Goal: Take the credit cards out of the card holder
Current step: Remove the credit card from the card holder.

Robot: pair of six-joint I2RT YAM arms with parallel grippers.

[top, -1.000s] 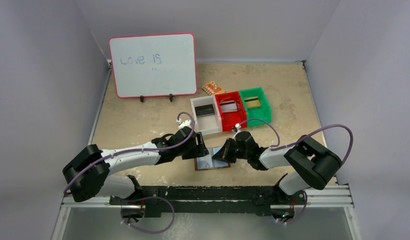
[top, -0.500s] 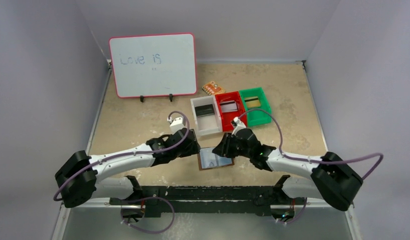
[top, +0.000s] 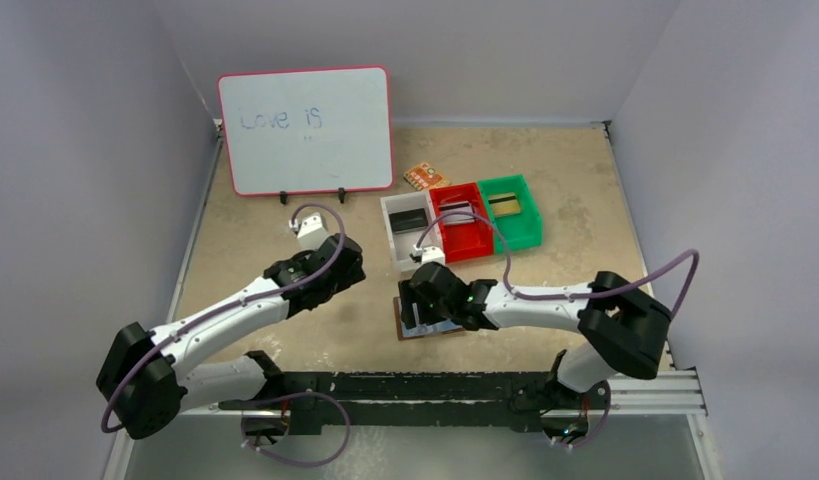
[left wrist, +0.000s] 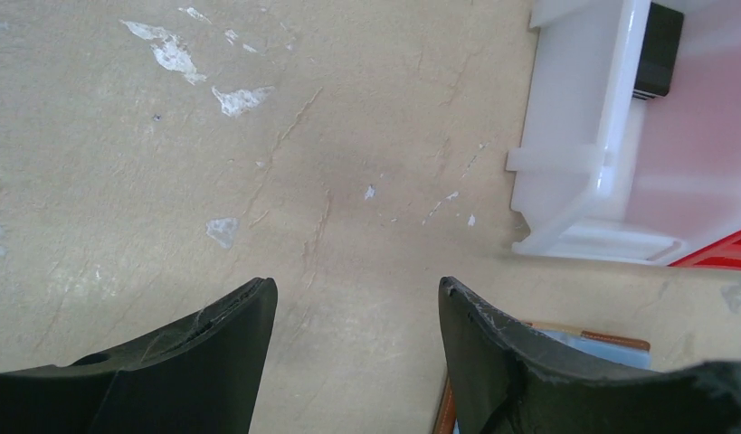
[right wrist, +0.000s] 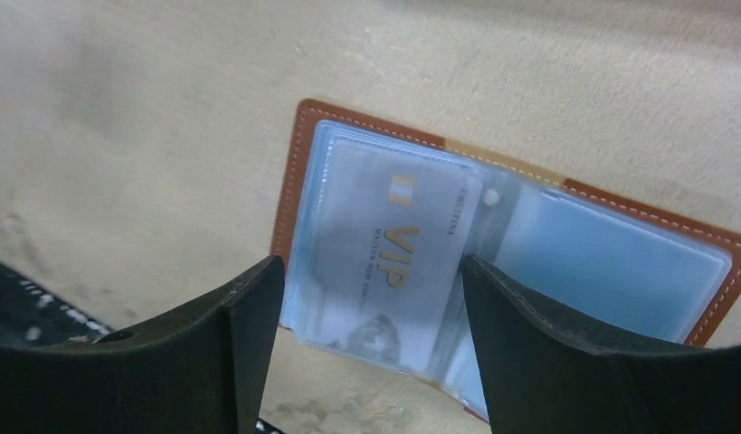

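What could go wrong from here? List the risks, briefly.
1. The VIP card sits inside a clear pocket; the right gripper, jaws open above it, may pinch the sleeve along with the card.
2. The left gripper is open over bare table, off the card holder, so nothing pins it; a pull could drag or lift the whole holder.

I'm standing in a robotics lab test cell: bare grey walls point(top: 85, 150) box in a scuffed table point(top: 575, 190), the left arm point(top: 225, 315) and right arm point(top: 535, 305) sit bolted to a rail point(top: 455, 403) at its near edge, and a whiteboard point(top: 305, 130) stands near its far left corner.
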